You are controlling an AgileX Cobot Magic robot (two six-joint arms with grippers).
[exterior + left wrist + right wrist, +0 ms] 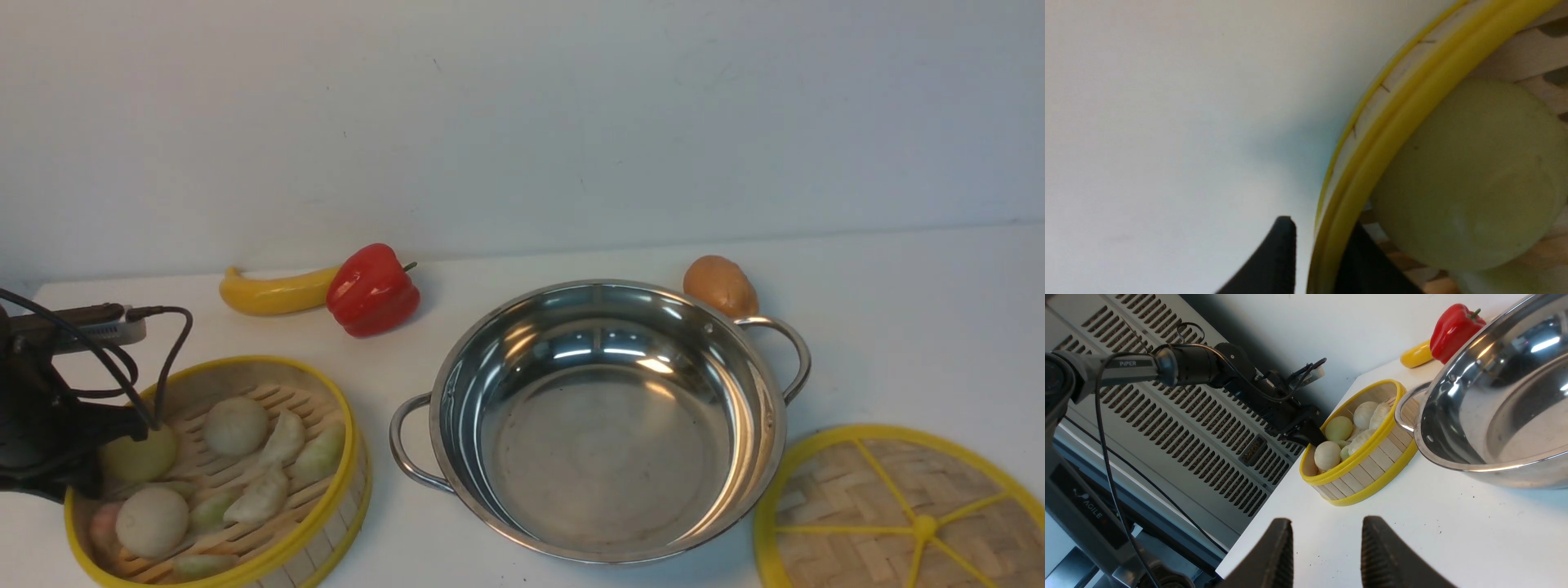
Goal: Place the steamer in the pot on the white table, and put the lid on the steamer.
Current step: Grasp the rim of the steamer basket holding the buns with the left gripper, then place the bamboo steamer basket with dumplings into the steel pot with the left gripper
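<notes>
Straddling the yellow rim of the steamer (1412, 102), the left fingers (1284, 261) stand narrow, one outside the wall and one inside, just beside a pale green bun (1470, 175). Whether they already pinch the wall I cannot tell, since a sliver of worktop (1167, 122) shows between the outer one and the basket. The steamer sits on the worktop at the robot's left, outside the pot (604, 457), with the pot's near handle (395, 447) close to its wall. For a sound grasp, I judge the pinch should bite well down the wall and close firmly before any lift, because a one-sided hold may let the loaded basket tip and spill buns. The lift should clear the handle and pot rim, then come down level and centred. The right fingers (1284, 555) hang partly open with nothing between them; the lid (849, 498) lies flat at the robot's right.
</notes>
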